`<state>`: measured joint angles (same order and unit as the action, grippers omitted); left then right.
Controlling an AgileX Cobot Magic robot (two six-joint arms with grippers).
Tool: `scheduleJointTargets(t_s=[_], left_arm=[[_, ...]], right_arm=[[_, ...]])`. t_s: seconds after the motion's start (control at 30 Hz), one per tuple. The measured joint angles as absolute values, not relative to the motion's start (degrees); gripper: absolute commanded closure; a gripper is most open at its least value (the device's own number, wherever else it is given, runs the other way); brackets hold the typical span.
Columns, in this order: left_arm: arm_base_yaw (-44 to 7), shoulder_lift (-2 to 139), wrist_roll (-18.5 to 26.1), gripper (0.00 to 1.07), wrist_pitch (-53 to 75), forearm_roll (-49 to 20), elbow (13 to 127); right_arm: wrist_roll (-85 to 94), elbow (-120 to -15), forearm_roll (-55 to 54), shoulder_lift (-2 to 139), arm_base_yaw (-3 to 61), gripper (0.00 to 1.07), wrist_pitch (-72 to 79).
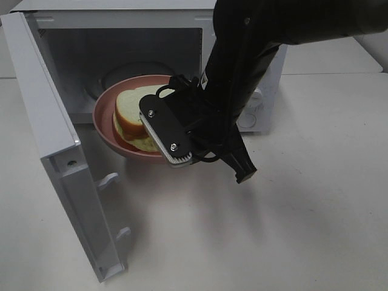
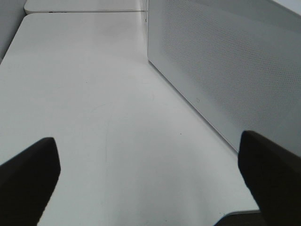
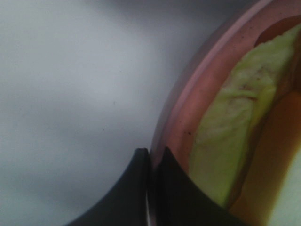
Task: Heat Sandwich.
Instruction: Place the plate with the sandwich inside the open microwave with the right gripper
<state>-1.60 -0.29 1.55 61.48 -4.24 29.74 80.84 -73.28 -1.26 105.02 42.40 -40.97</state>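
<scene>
**Exterior high view.** The microwave (image 1: 115,6) stands with its door (image 1: 48,133) swung fully open. The right gripper (image 1: 167,145) sits at the mouth of the cavity, its jaws pinched narrow on the near rim of a pink plate (image 1: 104,112). The sandwich (image 1: 130,109) lies on that plate just ahead of the fingertips, between the gripper and the cavity's back wall. The plate's far half appears to be over the cavity floor and its near half projects out past the sill, towards the gripper. The white table (image 1: 303,230) lies beneath and behind the tool. The left gripper does not appear here.

**Left wrist view.** The left gripper (image 2: 148,183) is spread wide and holds nothing. Bare table (image 2: 94,94) shows between its fingers (image 2: 28,181). A white perforated panel (image 2: 225,61), probably the outer face of the open door, runs ahead of the tool and to one side, clear of it.

**Right wrist view.** The right gripper (image 3: 151,157) is closed on the plate's rim (image 3: 188,108), one finger on either side of the lip. The sandwich (image 3: 235,127), with its yellow-green filling showing, lies immediately beyond the inner finger.

**Progress.** The door is open and the plate has been brought to the opening, so loading looks about half done. Remaining steps, by judgement, are to seat the plate fully inside, release it, withdraw, shut the door and start the heating.
</scene>
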Motion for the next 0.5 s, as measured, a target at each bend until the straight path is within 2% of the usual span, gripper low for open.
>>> scheduleJointTargets(t_s=[0.5], left_arm=[[-1.6, -0.3, 1.5, 0.09, 61.5, -4.2, 29.7]], right_arm=[[79.1, -85.4, 0.6, 114.1, 42.4, 1.07, -46.8]])
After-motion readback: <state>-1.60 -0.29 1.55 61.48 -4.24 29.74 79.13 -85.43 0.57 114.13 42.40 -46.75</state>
